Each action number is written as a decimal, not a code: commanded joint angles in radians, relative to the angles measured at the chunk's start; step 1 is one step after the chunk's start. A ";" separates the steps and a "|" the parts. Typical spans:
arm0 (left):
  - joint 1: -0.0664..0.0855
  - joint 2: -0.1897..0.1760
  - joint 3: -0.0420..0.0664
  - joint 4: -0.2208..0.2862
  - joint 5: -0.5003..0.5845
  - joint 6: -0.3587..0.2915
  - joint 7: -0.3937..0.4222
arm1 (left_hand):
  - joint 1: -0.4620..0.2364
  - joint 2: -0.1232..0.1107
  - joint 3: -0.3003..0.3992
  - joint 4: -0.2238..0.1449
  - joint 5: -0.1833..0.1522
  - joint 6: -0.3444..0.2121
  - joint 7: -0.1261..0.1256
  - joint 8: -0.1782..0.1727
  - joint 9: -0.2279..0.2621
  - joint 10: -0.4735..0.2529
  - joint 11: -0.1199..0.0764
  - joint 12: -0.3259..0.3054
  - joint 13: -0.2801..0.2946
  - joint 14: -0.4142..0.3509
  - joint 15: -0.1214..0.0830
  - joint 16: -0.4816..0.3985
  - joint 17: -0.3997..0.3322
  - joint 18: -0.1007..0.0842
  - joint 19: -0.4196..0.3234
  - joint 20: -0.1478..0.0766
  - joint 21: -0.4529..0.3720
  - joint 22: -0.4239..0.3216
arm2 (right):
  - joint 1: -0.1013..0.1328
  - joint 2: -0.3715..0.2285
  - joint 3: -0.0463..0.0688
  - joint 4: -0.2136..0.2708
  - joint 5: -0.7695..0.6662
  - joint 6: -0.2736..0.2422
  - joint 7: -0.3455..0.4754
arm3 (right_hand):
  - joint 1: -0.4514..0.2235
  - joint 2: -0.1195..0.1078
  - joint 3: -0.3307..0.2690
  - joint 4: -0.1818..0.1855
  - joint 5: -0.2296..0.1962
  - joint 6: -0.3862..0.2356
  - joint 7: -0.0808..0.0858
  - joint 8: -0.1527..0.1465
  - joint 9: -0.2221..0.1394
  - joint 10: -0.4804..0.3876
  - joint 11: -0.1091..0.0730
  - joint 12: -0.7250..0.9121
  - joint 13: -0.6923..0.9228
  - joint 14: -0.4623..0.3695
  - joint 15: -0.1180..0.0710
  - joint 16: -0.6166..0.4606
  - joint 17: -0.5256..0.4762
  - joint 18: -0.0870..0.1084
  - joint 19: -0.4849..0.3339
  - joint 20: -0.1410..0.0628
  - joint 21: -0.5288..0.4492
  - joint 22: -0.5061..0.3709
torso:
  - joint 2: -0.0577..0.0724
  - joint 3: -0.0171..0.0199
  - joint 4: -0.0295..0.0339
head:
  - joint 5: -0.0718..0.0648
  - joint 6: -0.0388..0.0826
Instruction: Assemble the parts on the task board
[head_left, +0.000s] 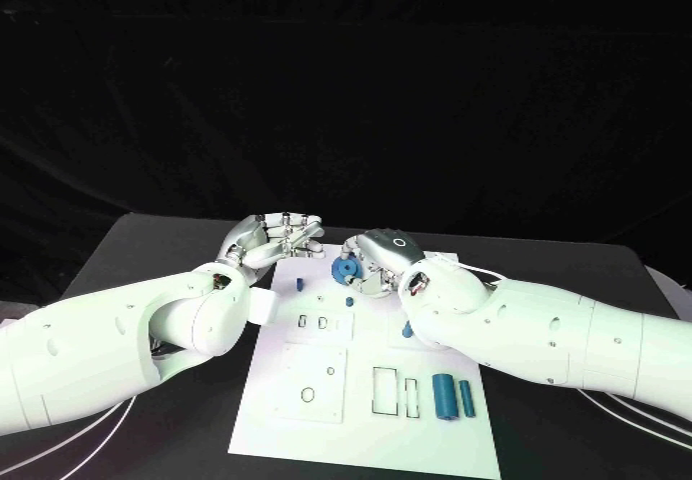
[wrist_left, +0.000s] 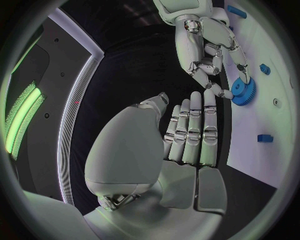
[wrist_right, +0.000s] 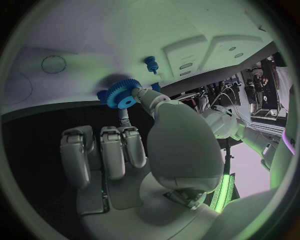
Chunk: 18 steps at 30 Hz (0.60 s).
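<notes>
The white task board (head_left: 325, 400) lies in the middle of the black table. My right hand (head_left: 387, 256) is over the board's far edge and pinches a blue gear (head_left: 346, 268) between thumb and a finger; the gear (wrist_right: 119, 95) hangs just above the board, as the blue gear (wrist_left: 244, 90) under the right hand (wrist_left: 209, 45) also shows. My left hand (head_left: 281, 238) is beside the board's far left corner, fingers (wrist_left: 190, 132) partly bent and holding nothing. Two small blue pegs (head_left: 300, 284) (head_left: 351, 300) stand on the board near the gear.
A short blue cylinder (head_left: 408, 329) lies by my right forearm. Two larger blue cylinders (head_left: 441, 396) (head_left: 466, 397) lie side by side at the board's near right, next to rectangular slots (head_left: 387, 390). A round hole (head_left: 307, 394) sits at the near left.
</notes>
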 joint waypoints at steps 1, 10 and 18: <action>0.001 0.002 0.001 0.002 0.002 0.018 0.009 | -0.005 0.001 0.006 0.001 -0.004 0.001 0.003 -0.005 -0.002 0.006 0.000 -0.005 0.000 -0.003 -0.001 0.005 0.001 0.013 0.009 0.001 0.001 -0.002 | -0.002 0.007 0.000 -0.011 -0.010 0.023 0.008 | -0.007 0.006 0.006 0.004 -0.006 0.017 -0.018 -0.003 0.000 0.051 -0.008 0.002 0.201 0.106 -0.005 0.005 0.263 -0.014 0.105 -0.010 0.004 0.264 | 0.000 0.0000 -0.0010 | 0.007 0.000; 0.001 0.002 0.001 0.002 0.002 0.018 0.008 | -0.006 0.000 0.007 0.000 -0.004 0.003 0.003 -0.004 -0.001 0.008 0.000 -0.006 0.000 -0.004 -0.001 0.005 0.002 0.013 0.009 0.001 0.001 -0.002 | -0.004 0.024 0.000 -0.030 -0.007 0.035 0.006 | -0.036 -0.008 0.001 0.017 -0.082 -0.012 -0.005 -0.039 -0.014 0.037 0.003 -0.012 0.186 0.106 0.005 0.005 0.263 -0.014 0.105 -0.003 0.004 0.264 | -0.001 -0.0006 -0.0014 | 0.007 -0.001; 0.002 0.001 0.001 0.003 0.002 0.018 0.008 | -0.006 0.000 0.007 0.000 -0.004 0.003 0.003 -0.004 -0.001 0.008 0.000 -0.006 0.000 -0.004 -0.001 0.005 0.002 0.013 0.009 0.001 0.001 -0.002 | -0.004 0.028 0.000 -0.038 -0.002 0.052 0.003 | -0.073 -0.022 -0.034 0.047 -0.161 -0.048 0.006 -0.073 -0.025 0.020 0.015 -0.028 0.168 0.106 0.015 0.005 0.263 -0.014 0.105 0.008 0.004 0.264 | -0.001 0.0002 -0.0020 | 0.008 -0.001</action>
